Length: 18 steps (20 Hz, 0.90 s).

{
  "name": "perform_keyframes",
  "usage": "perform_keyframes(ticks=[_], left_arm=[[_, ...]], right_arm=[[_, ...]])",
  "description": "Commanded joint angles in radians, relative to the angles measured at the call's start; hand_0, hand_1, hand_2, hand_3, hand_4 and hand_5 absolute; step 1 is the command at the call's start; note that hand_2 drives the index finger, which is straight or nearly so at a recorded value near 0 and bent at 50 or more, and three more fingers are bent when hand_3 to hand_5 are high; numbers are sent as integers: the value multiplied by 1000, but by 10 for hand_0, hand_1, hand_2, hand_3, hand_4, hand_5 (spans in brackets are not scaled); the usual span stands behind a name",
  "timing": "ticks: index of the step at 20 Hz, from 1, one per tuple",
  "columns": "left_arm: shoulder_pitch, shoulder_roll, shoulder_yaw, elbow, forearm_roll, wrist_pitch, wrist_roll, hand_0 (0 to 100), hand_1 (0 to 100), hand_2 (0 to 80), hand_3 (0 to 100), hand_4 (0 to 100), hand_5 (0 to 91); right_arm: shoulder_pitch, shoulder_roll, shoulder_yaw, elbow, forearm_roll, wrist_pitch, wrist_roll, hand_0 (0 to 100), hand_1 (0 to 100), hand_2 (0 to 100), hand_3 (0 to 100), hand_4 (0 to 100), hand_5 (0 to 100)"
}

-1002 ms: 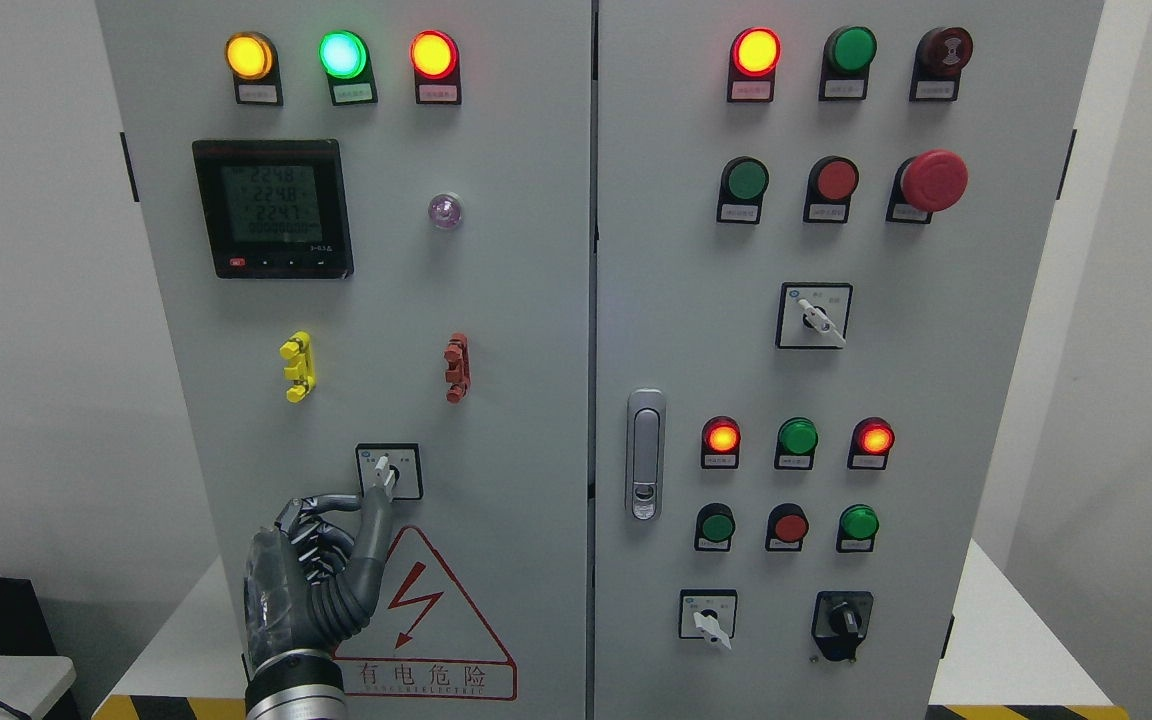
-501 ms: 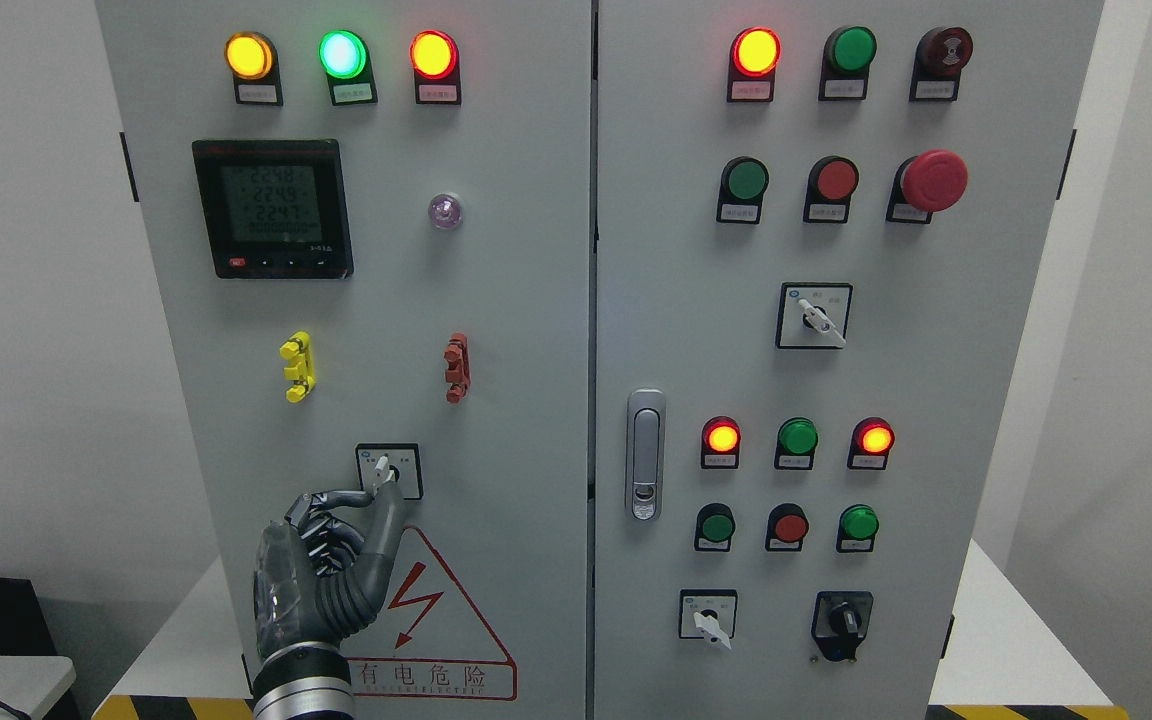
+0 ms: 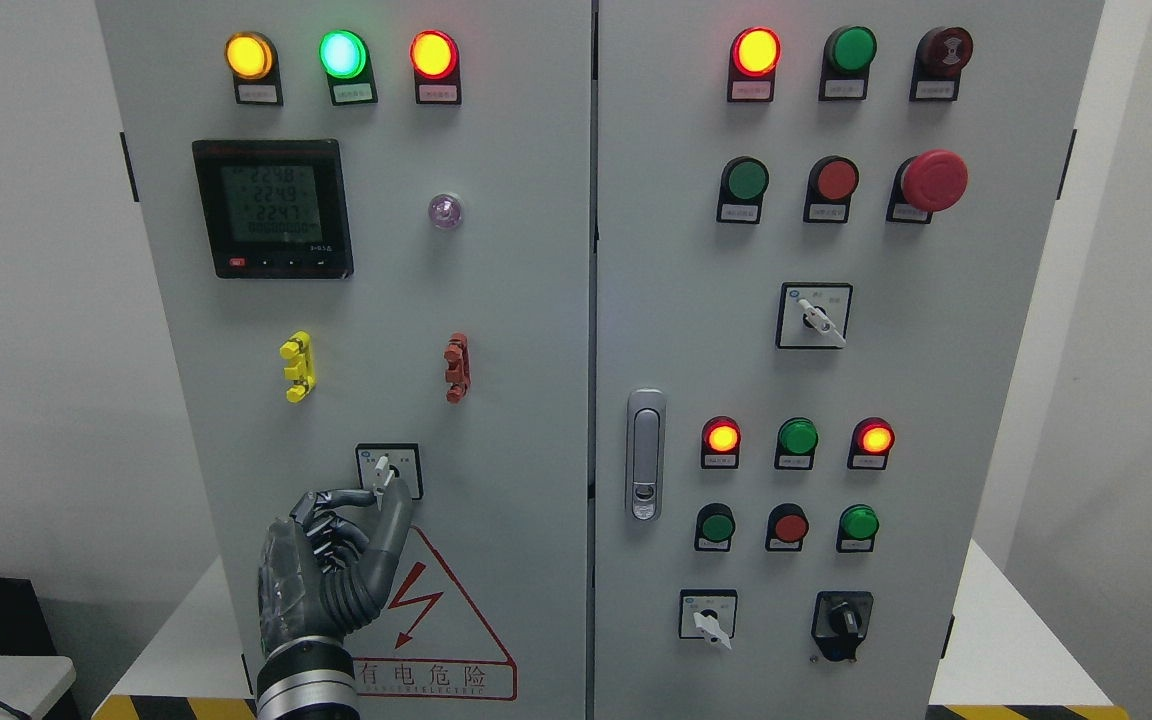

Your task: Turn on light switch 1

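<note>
The small rotary switch [image 3: 388, 466], with a white lever in a black-framed square, sits low on the grey cabinet's left door [image 3: 516, 330]. Its lever hangs almost straight down. My left hand [image 3: 386, 495] reaches up from the lower left, just under the switch. The thumb [image 3: 398, 510] stands to the right of the lever's lower tip and the index fingertip [image 3: 361, 496] to its left, pinching it. The other fingers are curled below. My right hand does not show.
A warning triangle [image 3: 426, 600] lies just to the right of the hand. Above are yellow [image 3: 297, 366] and red [image 3: 456, 367] clips, a meter [image 3: 272, 208] and lit lamps. The right door carries a latch handle [image 3: 645, 455], push buttons and several more rotary switches [image 3: 814, 316].
The left hand has shifted a little to the right and up. Its thumb moved from in front of the switch's lower edge to the right of the lever tip.
</note>
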Motion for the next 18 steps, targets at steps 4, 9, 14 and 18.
perform_keyframes(ticks=[4,9,14,18], left_arm=[[-17,-1,-3,1,1,8,6,138,479,480,884,951,888],[-19,-1,-4,-1,2,24,11,156,467,484,886,949,888],[-23,-1,-6,-1,1,31,11,171,454,494,887,946,888],[-31,-1,-9,-1,1,55,11,185,448,499,887,943,888]], right_arm=[[-1,0,17,0,-25,0,0,120,389,0,0,0,0],[1,0,17,0,-25,1,0,120,389,0,0,0,0],[1,-1,17,0,-25,0,0,120,389,0,0,0,0],[1,-1,17,0,-25,1,0,120,389,0,0,0,0]])
